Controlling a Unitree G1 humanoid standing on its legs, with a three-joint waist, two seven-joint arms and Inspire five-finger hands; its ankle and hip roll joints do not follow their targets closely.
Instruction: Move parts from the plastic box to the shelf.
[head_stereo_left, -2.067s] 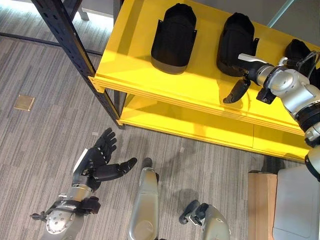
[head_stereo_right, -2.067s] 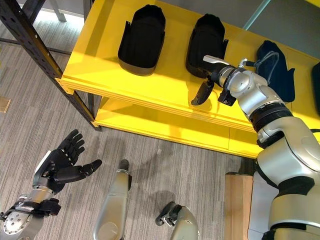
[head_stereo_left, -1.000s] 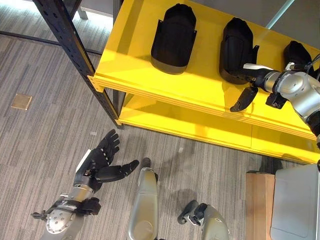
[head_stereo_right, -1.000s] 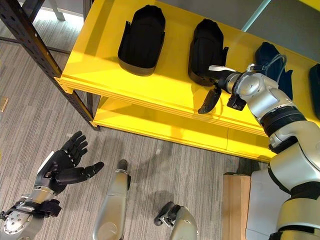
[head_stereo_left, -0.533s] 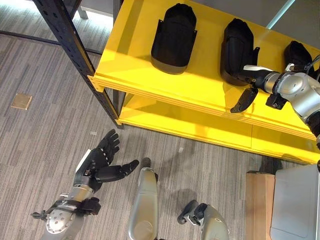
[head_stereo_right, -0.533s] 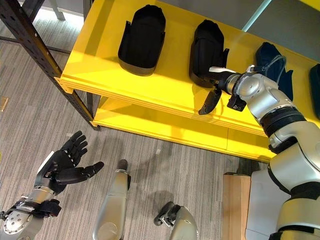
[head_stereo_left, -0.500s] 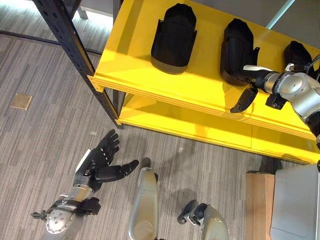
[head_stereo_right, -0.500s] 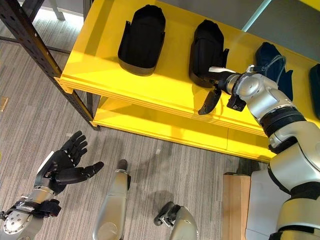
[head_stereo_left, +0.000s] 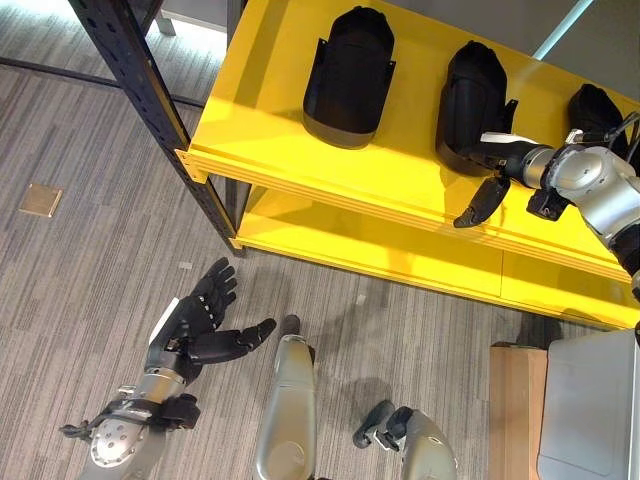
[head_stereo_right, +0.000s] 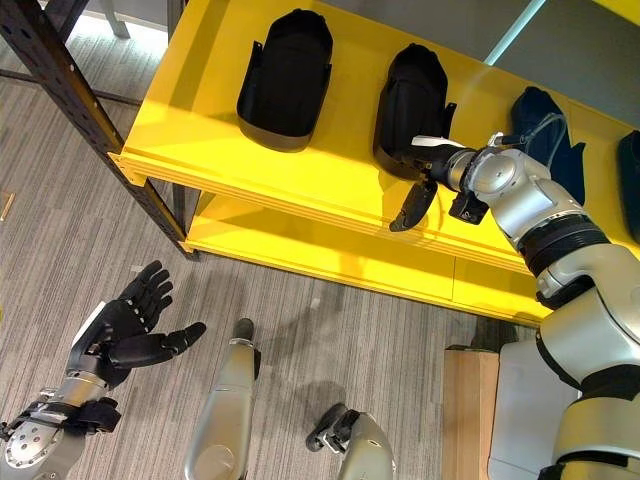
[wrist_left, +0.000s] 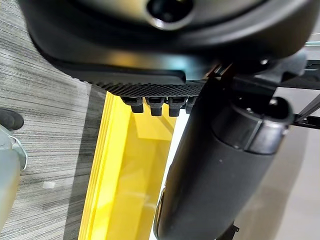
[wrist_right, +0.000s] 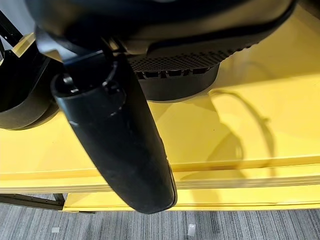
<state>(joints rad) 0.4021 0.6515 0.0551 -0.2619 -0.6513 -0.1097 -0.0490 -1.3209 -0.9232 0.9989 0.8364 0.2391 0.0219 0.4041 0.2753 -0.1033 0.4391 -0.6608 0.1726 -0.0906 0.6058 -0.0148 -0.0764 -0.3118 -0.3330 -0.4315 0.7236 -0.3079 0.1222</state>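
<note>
On the yellow shelf (head_stereo_left: 270, 130), in the left eye view, our right hand (head_stereo_left: 497, 165) rests against the middle part (head_stereo_left: 470, 105), thumb splayed, grasping nothing; a careless pull-back could drag it off the front edge. Right eye view: our left hand (head_stereo_right: 125, 328) hangs open, empty.

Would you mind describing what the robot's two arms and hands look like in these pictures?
Both arms are silver-grey metal with rounded segments and black bands at the joints. Each ends in a dark hand: the left hand has a white patch along its edge, and the right hand has a white cover on top.
</note>
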